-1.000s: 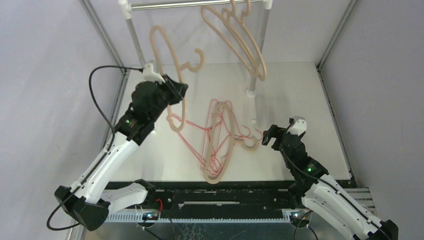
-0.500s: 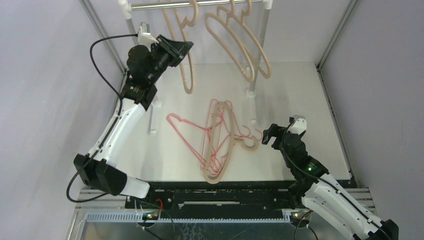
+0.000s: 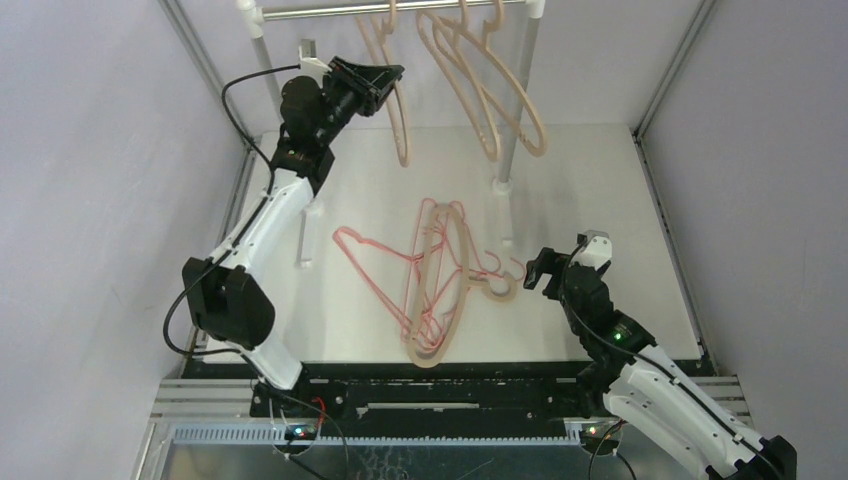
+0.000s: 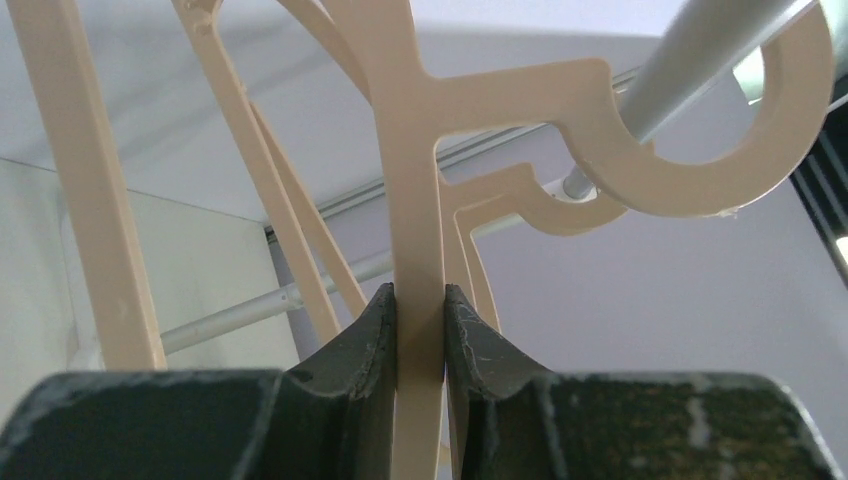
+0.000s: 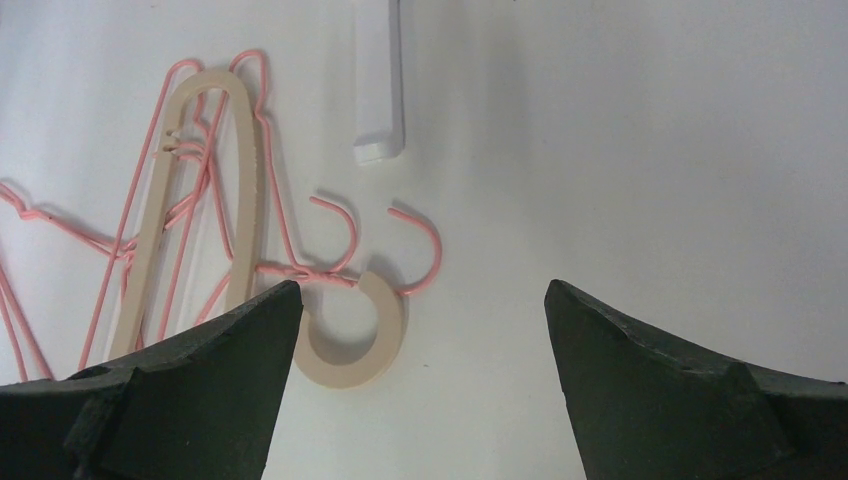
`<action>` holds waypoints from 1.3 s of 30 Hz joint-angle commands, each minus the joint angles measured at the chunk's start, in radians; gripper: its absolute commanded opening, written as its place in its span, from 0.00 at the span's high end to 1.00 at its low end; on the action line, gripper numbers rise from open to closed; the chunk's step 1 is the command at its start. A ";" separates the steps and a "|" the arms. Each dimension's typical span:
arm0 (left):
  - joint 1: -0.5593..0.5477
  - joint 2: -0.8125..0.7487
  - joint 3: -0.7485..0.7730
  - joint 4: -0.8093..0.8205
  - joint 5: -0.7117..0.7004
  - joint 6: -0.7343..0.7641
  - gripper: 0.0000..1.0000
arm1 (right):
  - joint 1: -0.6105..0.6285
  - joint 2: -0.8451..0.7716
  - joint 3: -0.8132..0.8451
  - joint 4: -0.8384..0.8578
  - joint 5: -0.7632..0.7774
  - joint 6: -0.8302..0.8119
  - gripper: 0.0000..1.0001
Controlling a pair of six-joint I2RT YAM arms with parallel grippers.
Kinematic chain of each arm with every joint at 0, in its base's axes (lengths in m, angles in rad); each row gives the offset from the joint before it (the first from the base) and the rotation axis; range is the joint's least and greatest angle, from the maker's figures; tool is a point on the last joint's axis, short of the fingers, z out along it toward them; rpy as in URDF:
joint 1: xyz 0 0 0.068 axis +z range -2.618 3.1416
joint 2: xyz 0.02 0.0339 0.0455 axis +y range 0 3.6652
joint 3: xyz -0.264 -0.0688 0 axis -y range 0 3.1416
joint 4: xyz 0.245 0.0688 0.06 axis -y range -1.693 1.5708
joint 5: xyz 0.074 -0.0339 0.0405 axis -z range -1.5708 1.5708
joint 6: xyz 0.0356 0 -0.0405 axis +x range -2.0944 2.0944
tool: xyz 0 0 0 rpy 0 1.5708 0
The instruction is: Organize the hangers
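Your table (image 3: 620, 200) fills the scene, pale and flat, and along its far edge the silver rail (image 3: 330, 12) runs left to right on posts with white joints. Your left arm (image 3: 265, 215) stretches up and away to that rail, while your right arm (image 3: 650, 385) sits low at the near right. Up on the rail, toward its right end, a pair of beige hangers (image 3: 524, 118) hangs side by side. Just left of them hangs the held beige hanger (image 4: 415, 150), and the left wrist view shows its hook curled around the rail. Down in the middle of the table lies a tangle: the beige hanger on the table (image 5: 246, 200) lies flat, with the pink wire hangers (image 3: 418, 256) laced through it and spreading off to the left, and the hooks point right. Your left gripper (image 4: 420, 295) is pinching the held beige hanger on its long arm, to one side of the hook's stem, both pads pressed flat against it. Your right gripper (image 5: 420, 285) hovers over bare table just right of the pile's hooks, jaws spread wide and touching none of them.
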 commanded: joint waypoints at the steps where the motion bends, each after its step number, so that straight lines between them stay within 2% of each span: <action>1: 0.004 0.026 0.055 0.093 0.030 -0.074 0.97 | -0.002 0.007 0.038 0.011 0.019 0.002 0.00; 9: -0.010 0.151 0.187 0.036 0.062 -0.086 0.93 | -0.002 -0.002 0.025 0.011 0.019 0.013 0.00; 13: -0.033 0.199 0.253 -0.035 0.074 -0.035 0.81 | -0.004 -0.003 0.025 0.013 0.020 0.012 0.00; 16: -0.052 0.213 0.250 -0.034 0.093 -0.002 0.66 | -0.004 -0.002 0.025 0.013 0.020 0.012 0.00; 18: -0.060 0.195 0.212 -0.009 0.097 0.031 0.52 | -0.004 -0.001 0.025 0.013 0.021 0.012 0.00; 19: -0.063 0.178 0.187 0.012 0.096 0.059 0.48 | -0.004 -0.002 0.024 0.012 0.021 0.013 0.00; 27: -0.065 -0.010 -0.002 -0.007 0.086 0.238 0.26 | -0.004 0.000 0.018 0.020 0.015 0.016 0.00; 29: -0.063 -0.083 -0.088 0.023 0.082 0.272 0.03 | -0.004 0.000 0.016 0.022 0.010 0.016 0.00; 34: -0.045 -0.231 -0.267 0.072 0.044 0.347 0.01 | -0.002 -0.008 0.015 0.017 0.000 0.018 0.00; 39: -0.019 -0.323 -0.365 0.088 0.038 0.435 0.01 | 0.001 -0.008 0.015 0.020 -0.003 0.014 0.00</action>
